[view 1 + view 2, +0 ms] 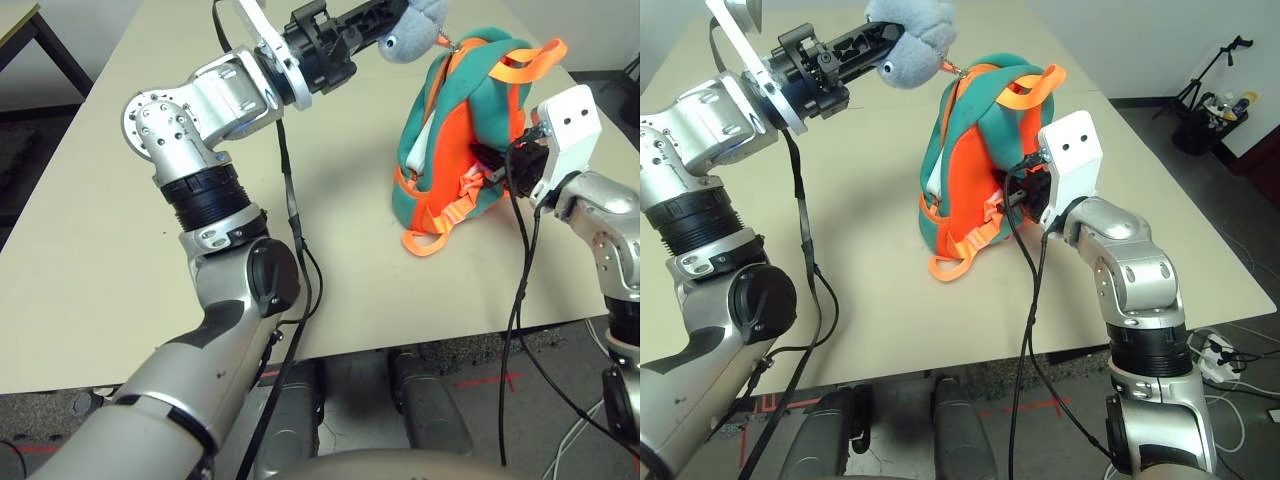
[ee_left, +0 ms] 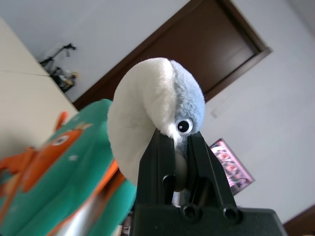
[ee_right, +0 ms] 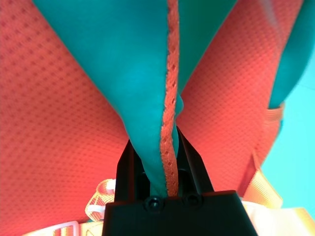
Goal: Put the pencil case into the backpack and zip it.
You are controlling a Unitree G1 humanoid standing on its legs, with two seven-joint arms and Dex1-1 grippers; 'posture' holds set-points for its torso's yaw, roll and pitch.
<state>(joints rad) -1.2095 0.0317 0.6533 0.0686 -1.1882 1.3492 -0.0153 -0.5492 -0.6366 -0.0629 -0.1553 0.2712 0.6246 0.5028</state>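
The orange and teal backpack [image 1: 455, 110] stands upright on the table, right of the middle. Its grey plush charm [image 1: 415, 30] is pinched in my left gripper [image 1: 392, 22], which is shut on it above the backpack's top; the charm [image 2: 152, 113] bulges over the black fingers [image 2: 157, 162]. My right gripper [image 1: 490, 160] presses into the backpack's right side, shut on a teal fold with an orange edge [image 3: 166, 98]. A narrow white strip [image 1: 424, 138] shows in a gap on the backpack's left side; whether it is the pencil case I cannot tell.
The beige table [image 1: 100, 250] stretches wide to the left of the backpack, with its front edge close to me. Black cables [image 1: 290, 200] hang from both arms. A dark stand with small items [image 1: 1210, 100] is on the floor at the far right.
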